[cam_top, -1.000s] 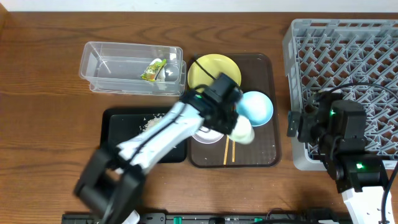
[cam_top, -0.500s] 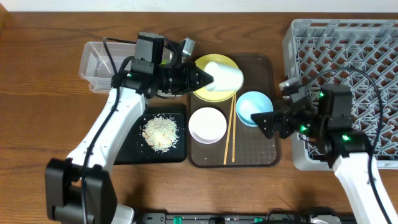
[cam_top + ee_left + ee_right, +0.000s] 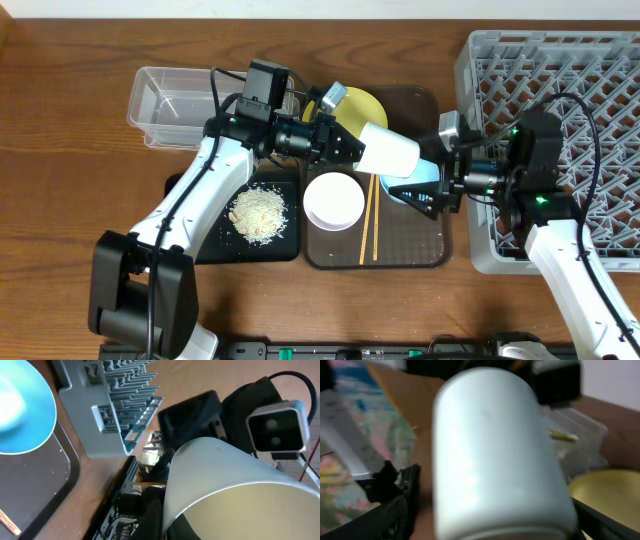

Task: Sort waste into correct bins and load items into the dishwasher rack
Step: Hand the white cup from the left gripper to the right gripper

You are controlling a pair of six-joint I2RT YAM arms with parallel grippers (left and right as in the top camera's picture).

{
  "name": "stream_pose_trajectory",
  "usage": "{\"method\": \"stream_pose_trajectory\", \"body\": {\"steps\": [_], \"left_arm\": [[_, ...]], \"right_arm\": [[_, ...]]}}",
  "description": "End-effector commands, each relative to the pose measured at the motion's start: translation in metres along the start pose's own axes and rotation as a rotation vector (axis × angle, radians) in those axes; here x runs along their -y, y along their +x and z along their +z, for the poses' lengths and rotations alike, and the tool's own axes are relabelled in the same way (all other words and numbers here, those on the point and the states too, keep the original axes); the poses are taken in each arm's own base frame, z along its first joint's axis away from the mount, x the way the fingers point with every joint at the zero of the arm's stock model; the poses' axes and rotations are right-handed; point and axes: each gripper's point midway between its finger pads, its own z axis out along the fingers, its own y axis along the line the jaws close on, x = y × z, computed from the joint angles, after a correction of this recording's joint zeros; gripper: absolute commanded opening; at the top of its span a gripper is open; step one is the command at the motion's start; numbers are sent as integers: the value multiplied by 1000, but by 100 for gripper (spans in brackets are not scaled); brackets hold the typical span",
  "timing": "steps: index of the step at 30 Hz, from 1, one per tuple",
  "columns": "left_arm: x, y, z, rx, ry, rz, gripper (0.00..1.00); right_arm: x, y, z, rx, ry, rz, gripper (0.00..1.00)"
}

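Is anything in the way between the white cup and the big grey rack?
Only the right gripper. The left gripper holds the cup up in the air, and the right gripper hangs between it and the rack, its fingers open toward the cup. Nothing else visible stands between them.

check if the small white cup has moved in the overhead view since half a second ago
Yes. The small white cup has shifted right and slightly down in the view, off the round yellow plate toward the large grey plastic rack.
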Motion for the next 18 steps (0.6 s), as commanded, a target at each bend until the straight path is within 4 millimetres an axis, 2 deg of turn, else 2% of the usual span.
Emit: {"method": "stream_pose_trajectory", "body": {"steps": [1,9,18], "left_arm": [[5,3,0,-21,32,-5,6],[5,4,0,-23,33,-26,6],[8,11,10,-56,38,-34,6]], "right_arm": [[-18,-11,0,23,-102,-46,92],[-17,-18,0,36,-99,-118,82],[-8,-20,1,36,-45,-144,82]]}}
